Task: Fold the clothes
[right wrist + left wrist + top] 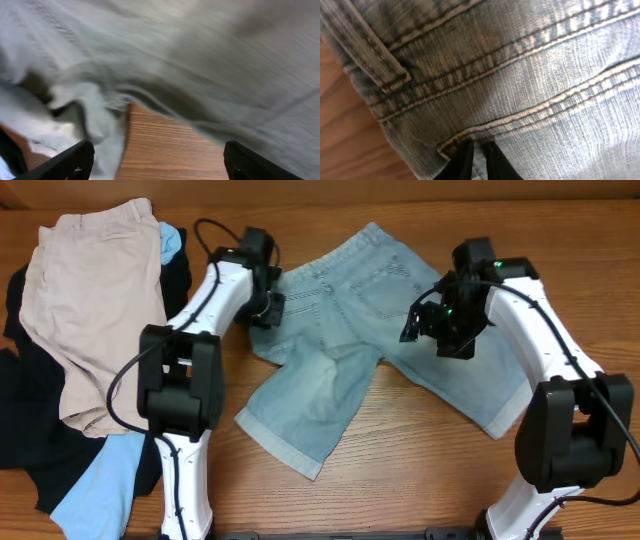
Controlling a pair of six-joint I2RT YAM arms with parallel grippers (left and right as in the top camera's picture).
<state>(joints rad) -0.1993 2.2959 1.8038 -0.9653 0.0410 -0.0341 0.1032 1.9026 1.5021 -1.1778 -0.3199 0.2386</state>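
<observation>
Light-wash blue denim knee-length shorts lie spread back-side up in the middle of the brown wooden desk, with the waistband toward the top of the overhead frame and both legs fanning downward. The left gripper sits at the left end of the waistband. Its dark fingers are nearly together with a strip of denim between them, just under a pocket seam, so it appears clamped on the cloth. The right gripper hangs over the right-hand leg with its fingers wide apart and nothing between them. Its view is blurred.

At the upper left a pile holds beige cotton shorts, a black garment and a sky-blue garment.

The main risk is a lopsided fold. With only one side held, a pull from the left would drag the shorts askew and bunch the crotch. The left pinch may also catch only one layer, letting the underside sag. Thick seams could slip from the fingers, and the left arm could snag the nearby pile.
</observation>
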